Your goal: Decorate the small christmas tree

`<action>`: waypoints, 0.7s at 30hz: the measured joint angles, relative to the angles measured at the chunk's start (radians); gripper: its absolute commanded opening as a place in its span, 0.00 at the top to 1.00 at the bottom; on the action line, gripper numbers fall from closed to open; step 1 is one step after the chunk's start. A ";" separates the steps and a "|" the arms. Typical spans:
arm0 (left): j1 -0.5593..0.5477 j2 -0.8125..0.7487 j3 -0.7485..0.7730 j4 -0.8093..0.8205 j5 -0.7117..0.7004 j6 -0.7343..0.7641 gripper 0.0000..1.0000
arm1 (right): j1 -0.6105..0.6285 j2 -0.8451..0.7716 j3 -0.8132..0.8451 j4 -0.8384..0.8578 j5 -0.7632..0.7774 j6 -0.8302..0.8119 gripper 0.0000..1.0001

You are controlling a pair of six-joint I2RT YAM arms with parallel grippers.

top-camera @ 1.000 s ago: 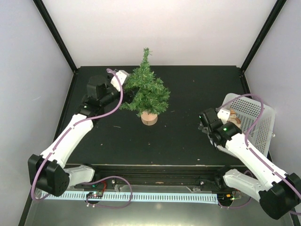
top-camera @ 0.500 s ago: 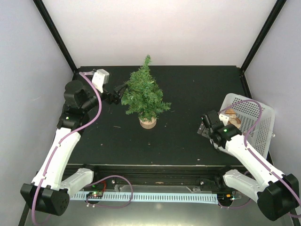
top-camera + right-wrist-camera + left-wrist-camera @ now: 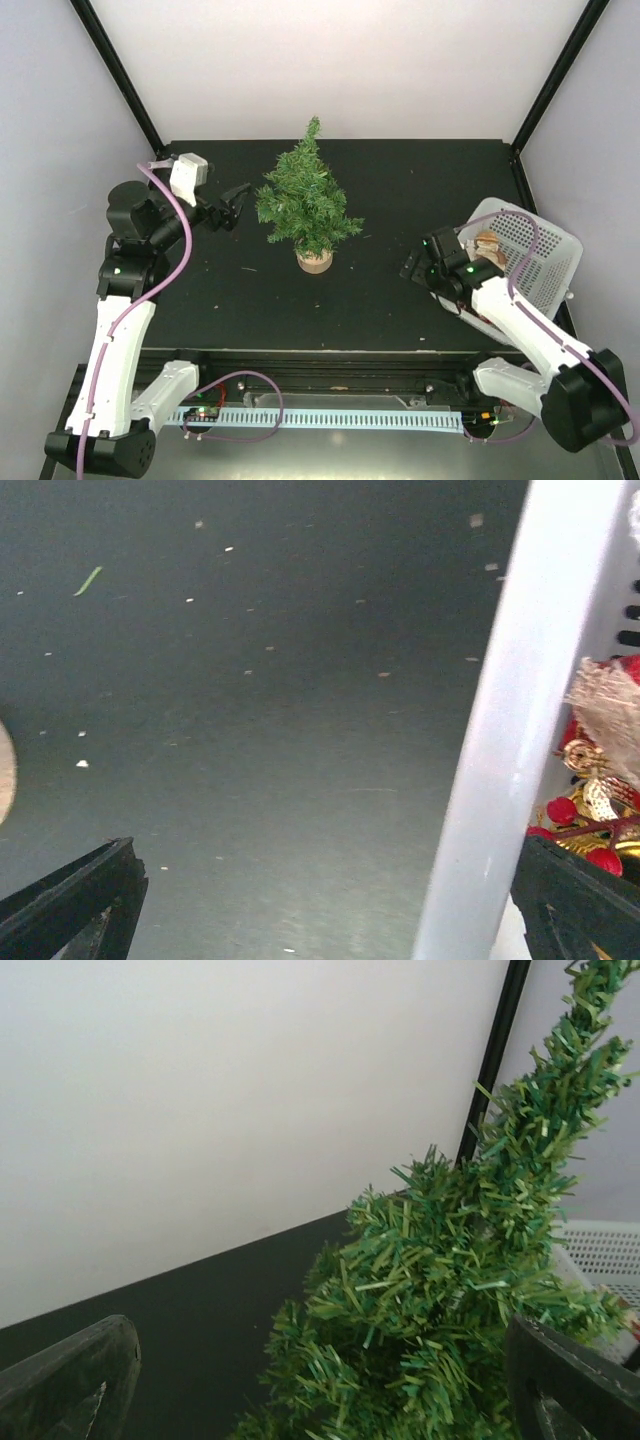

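Observation:
The small christmas tree [image 3: 305, 200] stands upright on its round wooden base [image 3: 315, 260] in the middle of the black table. No ornament shows on it. My left gripper [image 3: 235, 207] is open and empty, just left of the tree and apart from it. In the left wrist view the tree [image 3: 470, 1290] fills the space ahead between the spread fingers [image 3: 70, 1380]. My right gripper [image 3: 413, 264] is open and empty, low over the table by the left rim of the white basket [image 3: 545, 260]. Red and gold ornaments [image 3: 600, 805] lie in the basket.
The basket rim [image 3: 500, 740] crosses the right wrist view between the fingers. Black frame posts [image 3: 115, 70] stand at the back corners, with white walls behind. Bare black table [image 3: 390, 200] lies between the tree and the basket.
My left gripper has drawn back to the left out of the tree's branches and is clear of it. The tree shifted slightly. My right gripper has moved a little left beside the basket.

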 measured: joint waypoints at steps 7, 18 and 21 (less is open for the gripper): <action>0.027 -0.017 0.000 -0.067 0.013 -0.004 0.01 | 0.000 0.235 0.132 0.149 -0.141 0.039 0.00; 0.056 -0.017 0.000 -0.087 0.025 -0.022 0.01 | -0.037 0.512 0.467 0.334 -0.244 0.083 0.00; 0.059 -0.017 0.000 -0.093 0.032 -0.023 0.01 | -0.044 0.460 0.462 0.285 -0.183 0.042 0.06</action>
